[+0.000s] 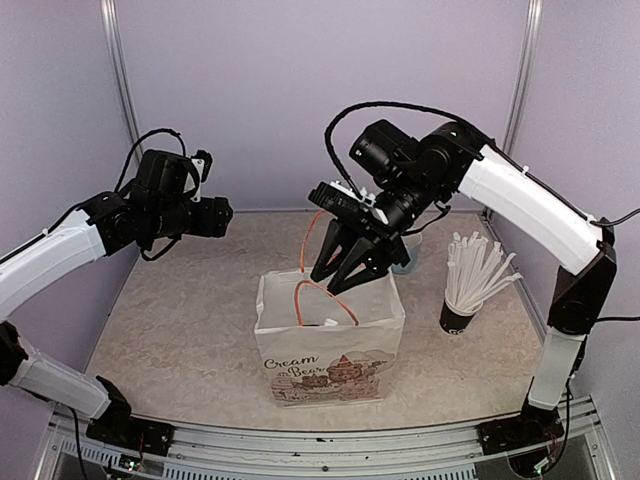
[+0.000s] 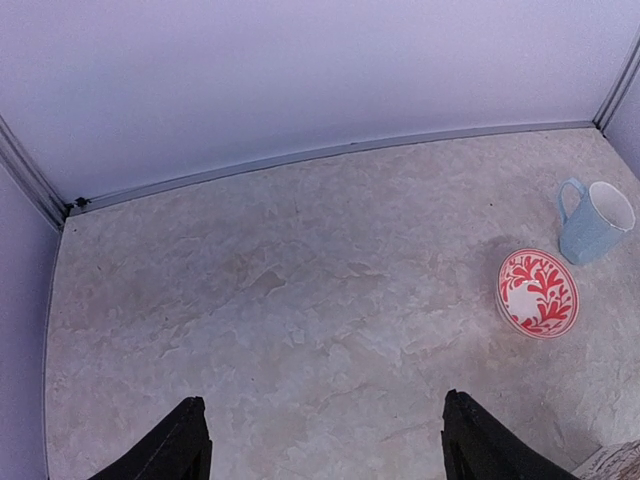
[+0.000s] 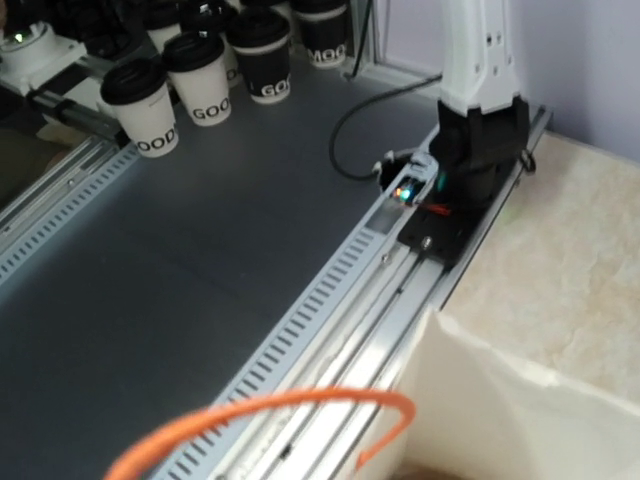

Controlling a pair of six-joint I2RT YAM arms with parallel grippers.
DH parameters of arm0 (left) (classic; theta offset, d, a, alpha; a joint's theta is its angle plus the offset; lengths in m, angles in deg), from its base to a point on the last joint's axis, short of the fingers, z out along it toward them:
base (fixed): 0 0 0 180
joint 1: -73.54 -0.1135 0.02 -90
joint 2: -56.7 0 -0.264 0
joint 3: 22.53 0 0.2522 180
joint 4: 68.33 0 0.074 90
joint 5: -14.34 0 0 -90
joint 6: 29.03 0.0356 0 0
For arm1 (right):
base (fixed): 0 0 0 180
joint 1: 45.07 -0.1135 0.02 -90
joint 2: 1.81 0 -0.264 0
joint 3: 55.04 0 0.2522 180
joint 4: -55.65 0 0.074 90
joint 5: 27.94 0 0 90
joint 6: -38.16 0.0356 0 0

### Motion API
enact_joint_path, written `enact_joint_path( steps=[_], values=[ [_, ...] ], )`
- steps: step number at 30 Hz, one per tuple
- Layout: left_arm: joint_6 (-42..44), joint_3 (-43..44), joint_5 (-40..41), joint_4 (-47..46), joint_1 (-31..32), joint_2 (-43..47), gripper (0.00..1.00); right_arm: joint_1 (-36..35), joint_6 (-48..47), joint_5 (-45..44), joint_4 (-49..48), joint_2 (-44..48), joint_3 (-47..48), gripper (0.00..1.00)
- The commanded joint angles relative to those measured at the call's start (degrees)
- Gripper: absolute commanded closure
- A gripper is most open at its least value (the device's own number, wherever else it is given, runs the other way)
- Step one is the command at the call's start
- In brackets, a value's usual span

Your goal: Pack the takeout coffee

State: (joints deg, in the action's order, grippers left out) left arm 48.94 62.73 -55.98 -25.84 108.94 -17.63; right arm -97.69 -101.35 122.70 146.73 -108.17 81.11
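A white paper bag (image 1: pixel 330 345) with orange handles (image 1: pixel 325 295) stands open at the table's middle. Its rim (image 3: pixel 500 400) and one handle (image 3: pixel 280 410) fill the bottom of the right wrist view. Inside the bag's mouth lies a dark shape (image 1: pixel 330 322), perhaps a black lid of the takeout coffee; I cannot tell. My right gripper (image 1: pixel 342 272) hangs just over the mouth, fingers spread, nothing between them. My left gripper (image 2: pixel 325 440) is raised at the left (image 1: pixel 215 215), open and empty over bare tabletop.
A dark cup of white straws (image 1: pixel 465 300) stands right of the bag. A light blue mug (image 2: pixel 598 220) and a red patterned dish (image 2: pixel 537 292) sit behind it. Several white lidded cups (image 3: pixel 150 100) stand on a dark surface beyond the table's near rail (image 3: pixel 400 290).
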Motion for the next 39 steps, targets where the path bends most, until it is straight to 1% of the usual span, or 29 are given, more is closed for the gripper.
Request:
enact_joint_path(
  steps=[1,3,4,7,9,12,13,14,15,17,20,24,29,35,39],
  values=[
    [-0.4,-1.3,-0.7,-1.2,-0.3,0.5,0.22,-0.3,-2.7,-3.7,1.2,3.9,-2.4,0.64],
    [-0.1,-1.4,-0.7,-1.3,-0.3,0.6,0.22,-0.1,-2.7,-6.8,-0.2,7.4,-4.7,0.58],
    [0.0,-1.5,-0.7,-1.5,-0.3,0.6,0.22,0.3,-2.2,-8.4,-1.2,9.3,-6.1,0.56],
    [0.2,-1.2,-0.9,-1.6,-0.3,0.4,0.22,2.9,-1.0,-13.1,-2.5,13.4,-10.6,0.56],
    [0.3,-1.1,-1.2,-1.7,-0.3,0.3,0.22,7.5,-1.2,-14.8,-2.9,16.0,-14.3,0.6],
    [0.3,-1.2,-1.8,-2.0,-0.3,0.3,0.22,16.5,-1.9,-16.2,-3.8,20.1,-20.7,0.63],
    [0.3,-1.1,-1.8,-2.0,-0.3,0.3,0.22,19.0,-1.6,-18.0,-4.9,21.5,-23.0,0.65],
    [0.4,-1.1,-1.8,-2.0,-0.3,0.4,0.22,21.1,-1.2,-20.8,-6.9,23.1,-25.7,0.68],
    [0.5,-1.1,-1.8,-2.2,-0.3,0.4,0.22,22.8,-0.4,-24.0,-8.9,25.3,-28.3,0.71],
    [0.6,-1.2,-2.0,-2.3,-0.3,0.5,0.22,25.3,1.8,-31.0,-13.6,28.3,-34.3,0.73],
    [0.6,-1.5,-2.4,-2.7,-0.3,0.5,0.22,28.1,3.6,-35.3,-16.1,30.3,-38.6,0.73],
    [0.6,-1.7,-3.5,-3.1,-0.3,0.2,0.22,29.9,5.0,-36.4,-16.0,30.7,-40.3,0.75],
    [0.5,-1.7,-4.2,-3.2,-0.3,-0.1,0.22,30.2,6.2,-40.2,-17.0,29.8,-41.9,0.73],
    [0.6,-1.9,-4.5,-3.2,-0.3,0.3,0.23,30.6,6.0,-39.8,-13.8,28.4,-42.8,0.71],
    [0.7,-2.1,-4.6,-3.2,-0.3,0.4,0.22,30.6,6.2,-40.8,-13.4,28.6,-44.0,0.72]
  ],
)
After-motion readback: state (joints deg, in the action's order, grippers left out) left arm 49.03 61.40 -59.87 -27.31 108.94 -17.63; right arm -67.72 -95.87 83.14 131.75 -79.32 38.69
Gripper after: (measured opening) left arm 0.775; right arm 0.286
